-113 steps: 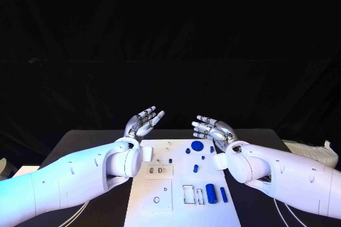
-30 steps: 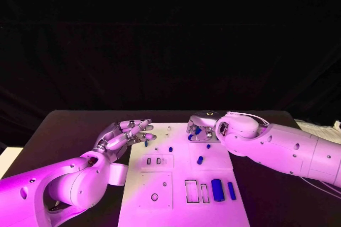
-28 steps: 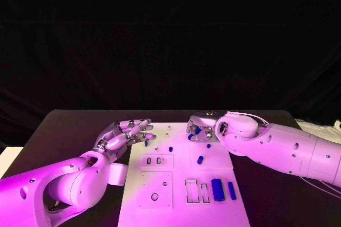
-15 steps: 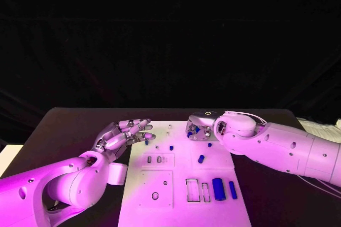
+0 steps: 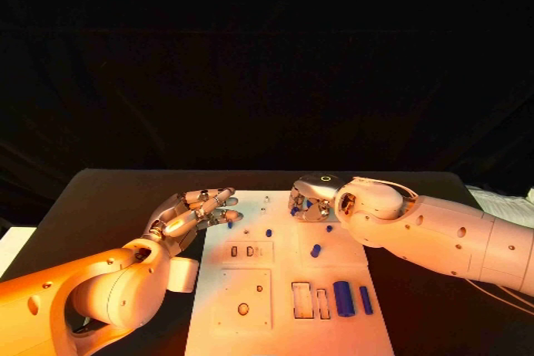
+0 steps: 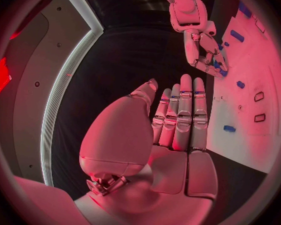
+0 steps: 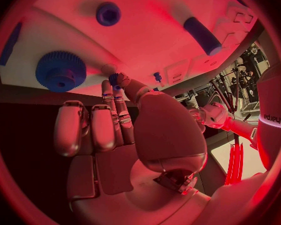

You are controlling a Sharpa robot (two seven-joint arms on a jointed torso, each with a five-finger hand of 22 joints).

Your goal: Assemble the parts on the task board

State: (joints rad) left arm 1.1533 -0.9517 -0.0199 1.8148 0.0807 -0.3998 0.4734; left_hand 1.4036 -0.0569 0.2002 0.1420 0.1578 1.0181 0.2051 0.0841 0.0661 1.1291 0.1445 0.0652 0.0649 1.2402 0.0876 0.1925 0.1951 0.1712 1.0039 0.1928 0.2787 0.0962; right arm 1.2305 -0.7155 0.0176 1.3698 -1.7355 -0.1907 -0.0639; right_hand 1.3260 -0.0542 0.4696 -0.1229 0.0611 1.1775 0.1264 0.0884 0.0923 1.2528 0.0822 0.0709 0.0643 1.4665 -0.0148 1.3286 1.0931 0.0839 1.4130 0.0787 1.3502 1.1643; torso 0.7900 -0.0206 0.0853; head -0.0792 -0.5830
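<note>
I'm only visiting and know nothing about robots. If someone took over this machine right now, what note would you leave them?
Left robot hand: open, holding nothing, at the task board's left edge.
Right robot hand: pinches a small blue part over the board's far end, near the blue gear.
Thick blue cylinder and thin blue rod lie loose beside the empty slots.
Done: one part picked up.
Left: seat it, then the rest.

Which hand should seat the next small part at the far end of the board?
Right. The right hand already pinches a small blue part over the board's far end; the left hand hovers open at its left edge.
</note>
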